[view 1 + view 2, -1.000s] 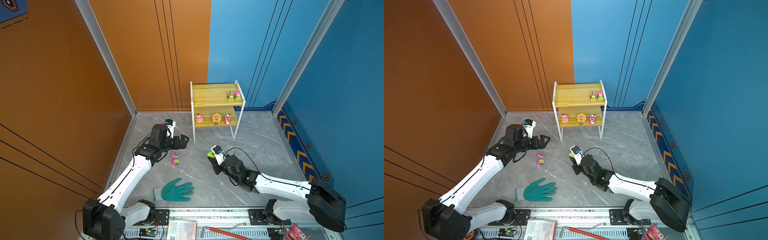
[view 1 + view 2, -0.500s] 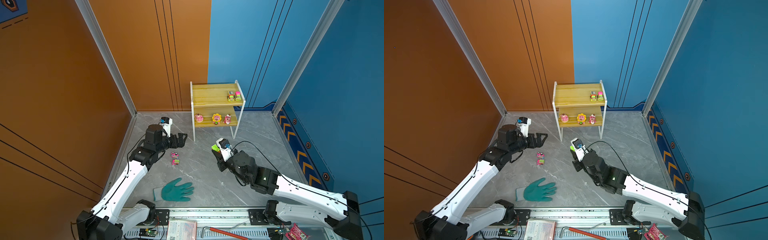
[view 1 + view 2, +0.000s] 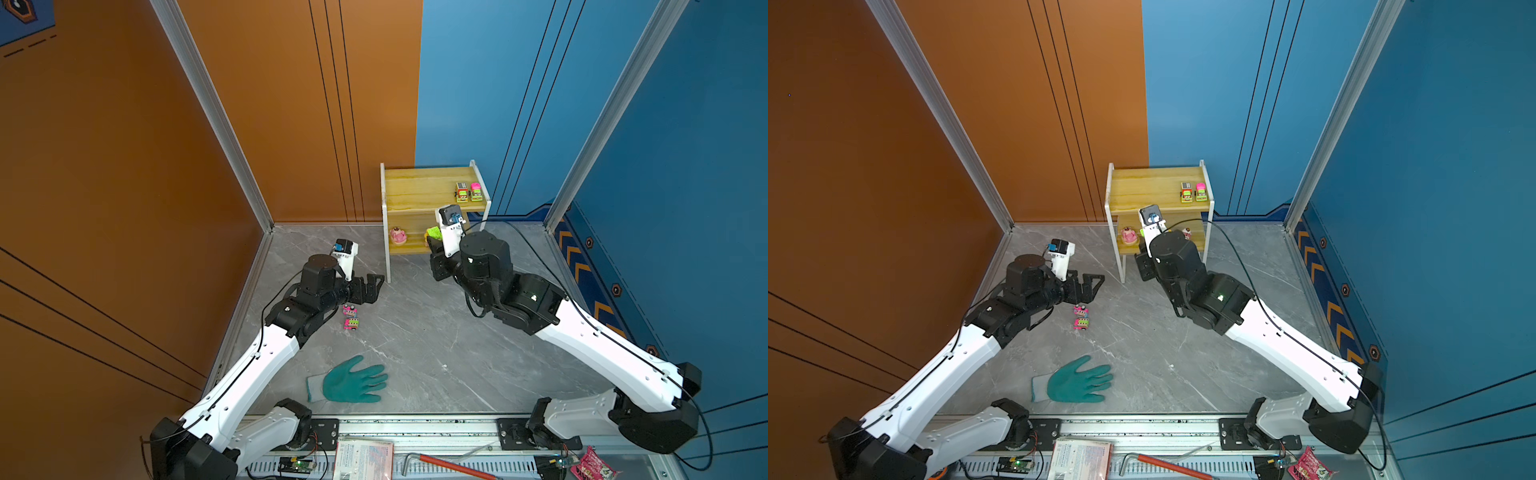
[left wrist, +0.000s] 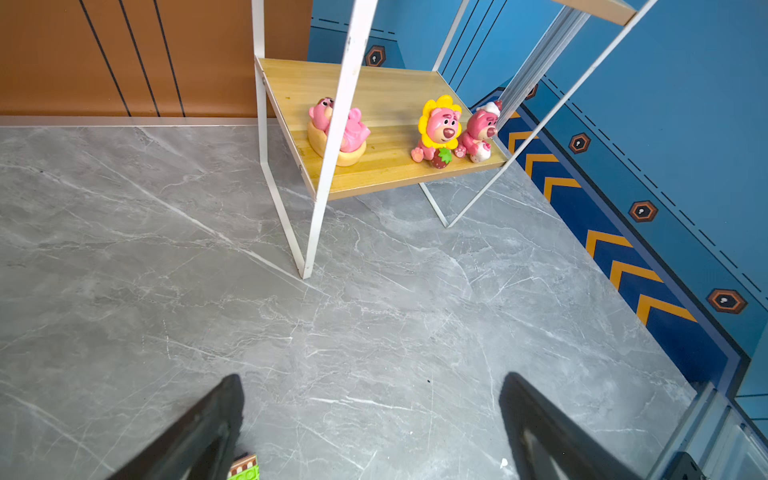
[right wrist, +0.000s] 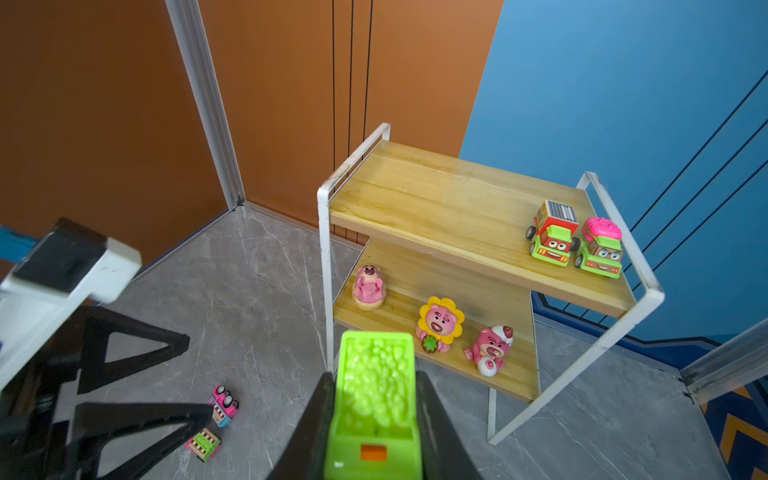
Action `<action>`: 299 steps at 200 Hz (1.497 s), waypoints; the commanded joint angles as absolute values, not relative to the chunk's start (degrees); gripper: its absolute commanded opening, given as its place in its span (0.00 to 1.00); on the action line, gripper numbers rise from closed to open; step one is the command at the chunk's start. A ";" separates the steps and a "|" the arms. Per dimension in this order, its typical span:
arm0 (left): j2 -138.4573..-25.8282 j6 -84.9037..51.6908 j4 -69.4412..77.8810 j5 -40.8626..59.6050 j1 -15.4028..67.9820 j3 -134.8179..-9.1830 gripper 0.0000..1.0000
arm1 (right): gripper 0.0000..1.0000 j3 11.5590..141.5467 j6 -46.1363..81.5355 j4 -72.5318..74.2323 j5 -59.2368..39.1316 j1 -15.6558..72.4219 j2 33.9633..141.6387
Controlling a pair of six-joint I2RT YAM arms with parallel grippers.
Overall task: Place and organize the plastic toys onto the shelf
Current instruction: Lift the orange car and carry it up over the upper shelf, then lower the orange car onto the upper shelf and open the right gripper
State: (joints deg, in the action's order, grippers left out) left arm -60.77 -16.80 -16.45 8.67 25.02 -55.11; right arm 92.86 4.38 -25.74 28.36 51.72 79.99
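Right hand (image 5: pixel 374 376): closed on a bright green plastic toy car (image 5: pixel 376 419), fingers clamped on both its sides. It is held above the grey marble surface (image 3: pixel 415 332), just in front of the two-tier shelf with pale yellow wooden boards and a white metal frame (image 5: pixel 436 199), nearer its orange-wall end. Height against the lower board: cannot tell.

Left hand (image 4: pixel 372 386): wide open, nothing between the fingers. It hovers over the surface near the shelf's front leg on the orange-wall side, not touching it.

Shelf, top board, end nearest the blue wall: red-and-green toy truck (image 5: pixel 552 239) and pink-topped green toy truck (image 5: pixel 600 249), upright, side by side.

Shelf, lower board, along the front: pink bear in a tan tub (image 5: pixel 368 289) at the orange-wall end, then pink bear with yellow sunflower petals (image 5: pixel 439 324) and pink bear with a white cap (image 5: pixel 490 351), those two just beside each other.

Off the shelf, on the surface in front of it, close by the left hand: pink toy car (image 5: pixel 223 405), tipped with its wheels showing, and pink-and-green toy car (image 5: pixel 203 444). They are near each other, not touching.

Teal-green work glove (image 3: pixel 351 380): flat on the surface, well apart from the shelf.
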 commanded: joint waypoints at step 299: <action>-63.64 -11.43 -21.13 -1.52 35.89 -56.95 0.95 | 0.27 134.47 10.85 -37.97 21.16 31.40 116.67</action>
State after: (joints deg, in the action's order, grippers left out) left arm -63.72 -11.77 -20.45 -2.55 35.33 -55.29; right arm 132.75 9.52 -37.01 21.17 31.94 115.50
